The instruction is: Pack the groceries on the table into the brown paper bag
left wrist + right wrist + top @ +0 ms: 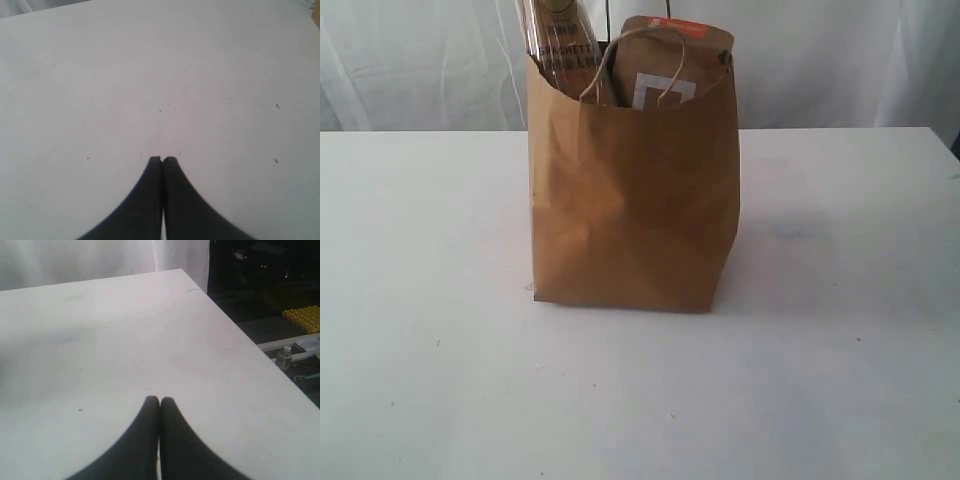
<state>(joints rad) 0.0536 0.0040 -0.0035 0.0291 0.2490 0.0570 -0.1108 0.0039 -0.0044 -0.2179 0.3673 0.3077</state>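
Observation:
The brown paper bag [635, 200] stands upright in the middle of the white table [420, 300]. Out of its open top stick a spaghetti packet [560, 45] on the left and a brown pouch with a grey square label [665, 60] on the right. A twisted paper handle [650, 70] loops in front of the pouch. What else is inside the bag is hidden. Neither arm shows in the exterior view. My left gripper [163, 159] is shut over bare tabletop with nothing in it. My right gripper [159, 400] is shut too, over bare tabletop near a table corner.
A white curtain [420, 60] hangs behind the table. In the right wrist view the table's edge [240, 335] runs close by, with a dark floor and a yellow block [302, 317] beyond it.

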